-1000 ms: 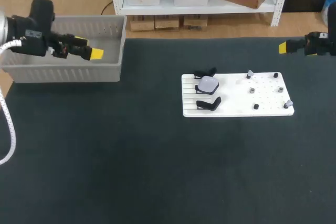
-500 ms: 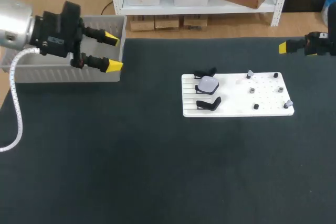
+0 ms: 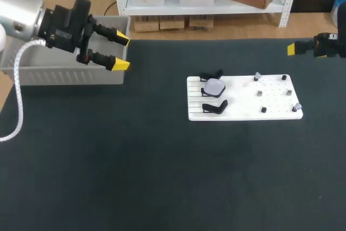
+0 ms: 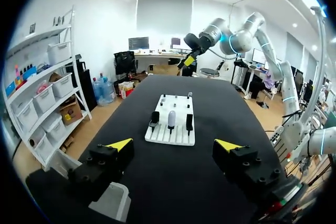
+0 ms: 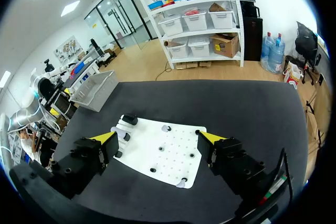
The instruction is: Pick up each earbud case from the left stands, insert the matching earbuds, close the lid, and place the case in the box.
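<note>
Dark surface (image 3: 162, 177) is carrying the board (image 3: 238, 106), with one case (image 3: 214, 86) sitting at its end nearer the box (image 3: 65, 74). I am holding my left claw (image 3: 122, 52) wide open and empty, facing that case, likely for the pick. My right claw (image 3: 292, 48) is hanging open, empty.

No text, number, label or sign can be read on anything on the table (image 3: 162, 177). The white stand board (image 3: 277, 104), the pale earbud case (image 3: 214, 86) resting on it and the grey bin (image 3: 65, 75) show only plain surfaces, and any marking on them is too small to tell.
</note>
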You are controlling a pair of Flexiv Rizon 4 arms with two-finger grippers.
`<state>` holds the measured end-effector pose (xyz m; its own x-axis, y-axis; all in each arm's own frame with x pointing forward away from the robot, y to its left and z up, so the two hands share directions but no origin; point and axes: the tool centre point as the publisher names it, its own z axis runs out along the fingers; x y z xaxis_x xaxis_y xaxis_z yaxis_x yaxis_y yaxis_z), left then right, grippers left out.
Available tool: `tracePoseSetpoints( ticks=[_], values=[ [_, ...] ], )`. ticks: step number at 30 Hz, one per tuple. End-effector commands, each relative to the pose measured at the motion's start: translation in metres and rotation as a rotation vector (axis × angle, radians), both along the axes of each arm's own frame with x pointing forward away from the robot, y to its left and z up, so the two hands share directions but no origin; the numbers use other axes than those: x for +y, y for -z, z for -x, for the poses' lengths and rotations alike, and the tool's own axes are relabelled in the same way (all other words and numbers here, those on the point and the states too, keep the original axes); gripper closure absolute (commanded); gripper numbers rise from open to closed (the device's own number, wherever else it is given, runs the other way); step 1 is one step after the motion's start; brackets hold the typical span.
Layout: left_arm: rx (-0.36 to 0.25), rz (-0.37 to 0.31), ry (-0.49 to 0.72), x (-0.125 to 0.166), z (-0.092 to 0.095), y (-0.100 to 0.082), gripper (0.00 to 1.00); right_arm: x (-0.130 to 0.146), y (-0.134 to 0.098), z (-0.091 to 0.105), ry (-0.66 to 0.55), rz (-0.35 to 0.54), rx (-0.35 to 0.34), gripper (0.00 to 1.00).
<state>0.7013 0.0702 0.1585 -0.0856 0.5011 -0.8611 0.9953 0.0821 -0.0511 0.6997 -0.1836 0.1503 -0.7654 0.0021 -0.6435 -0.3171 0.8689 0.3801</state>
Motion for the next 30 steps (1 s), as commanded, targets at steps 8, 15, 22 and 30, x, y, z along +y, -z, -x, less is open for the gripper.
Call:
tracePoseSetpoints(
  ticks=[8, 15, 22, 30],
  values=[
    [-0.074, 0.001, 0.056, -0.011, 0.002, 0.010, 0.00, -0.001, 0.000, 0.000, -0.004, -0.003, 0.000, 0.00],
    [-0.078, 0.015, 0.140, -0.042, -0.011, 0.026, 0.00, -0.001, 0.000, 0.000, -0.004, -0.003, 0.000, 0.00],
    [-0.058, 0.040, 0.187, -0.068, -0.020, 0.043, 0.00, -0.001, 0.000, 0.000, -0.004, -0.003, 0.000, 0.00],
    [-0.032, 0.079, 0.184, -0.090, -0.014, 0.056, 0.00, -0.001, 0.000, 0.000, -0.004, -0.003, 0.000, 0.00]
  ],
)
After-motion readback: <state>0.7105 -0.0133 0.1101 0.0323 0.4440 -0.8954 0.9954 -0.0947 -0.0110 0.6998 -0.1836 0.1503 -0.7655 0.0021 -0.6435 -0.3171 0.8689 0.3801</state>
